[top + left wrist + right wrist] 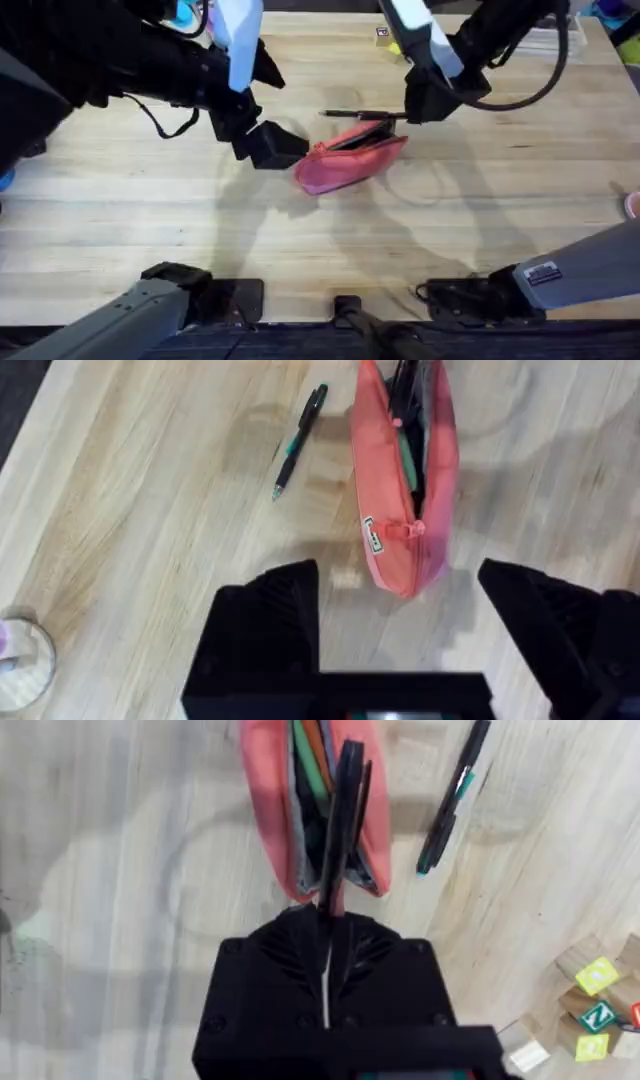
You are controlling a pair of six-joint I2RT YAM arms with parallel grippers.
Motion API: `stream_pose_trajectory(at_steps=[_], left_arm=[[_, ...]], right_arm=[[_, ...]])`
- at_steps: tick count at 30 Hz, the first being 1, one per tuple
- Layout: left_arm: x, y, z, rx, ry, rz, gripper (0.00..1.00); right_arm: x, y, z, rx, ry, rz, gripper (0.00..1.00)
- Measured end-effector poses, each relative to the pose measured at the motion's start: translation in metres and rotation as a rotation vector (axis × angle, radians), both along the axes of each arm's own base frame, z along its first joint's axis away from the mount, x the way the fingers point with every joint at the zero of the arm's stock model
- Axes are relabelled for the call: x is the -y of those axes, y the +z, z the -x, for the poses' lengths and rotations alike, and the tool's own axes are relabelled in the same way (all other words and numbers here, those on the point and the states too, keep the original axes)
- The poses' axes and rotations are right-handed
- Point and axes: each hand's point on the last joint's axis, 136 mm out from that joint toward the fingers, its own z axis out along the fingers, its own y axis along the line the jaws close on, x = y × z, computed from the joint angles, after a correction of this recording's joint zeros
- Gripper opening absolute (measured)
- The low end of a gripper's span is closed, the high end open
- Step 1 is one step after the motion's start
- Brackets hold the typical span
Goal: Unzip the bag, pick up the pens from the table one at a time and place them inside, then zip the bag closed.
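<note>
The pink bag (345, 162) lies unzipped at the middle of the table (150, 230), its mouth gaping (400, 470) with green and orange things inside (265, 810). My right gripper (425, 100) hovers just beyond its far end, shut on a black pen (342, 830) whose tip points into the opening. A second dark pen with a teal tip (300, 440) lies flat on the wood beside the bag (350, 114) (455, 795). My left gripper (400, 610) stands open at the bag's near left end (275, 145), the fingers (270, 620) wide on either side of its tip.
Coloured letter blocks (595, 1000) sit near the right arm. A clear round object (15, 655) rests on the wood off to the left gripper's side. A yellow item (388, 38) lies at the table's far edge.
</note>
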Motion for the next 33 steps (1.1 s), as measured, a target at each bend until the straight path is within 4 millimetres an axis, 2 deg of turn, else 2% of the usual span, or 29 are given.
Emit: stream_pose_trajectory(at_steps=[6,18,25,33], left_arm=[[0.000,0.000,0.000,0.000,0.000,0.000,0.995],[0.000,0.000,0.000,0.000,0.000,0.000,0.995],[0.000,0.000,0.000,0.000,0.000,0.000,0.995],[0.000,0.000,0.000,-0.001,0.000,0.000,0.995]], right_arm=[[-0.003,-0.006,0.000,0.013,0.069,0.011,0.033],[-0.032,-0.044,0.004,-0.053,0.229,0.034,0.033],[-0.044,-0.053,-0.002,-0.028,0.268,0.038,0.033],[-0.065,-0.058,0.009,-0.031,0.339,0.046,0.033]])
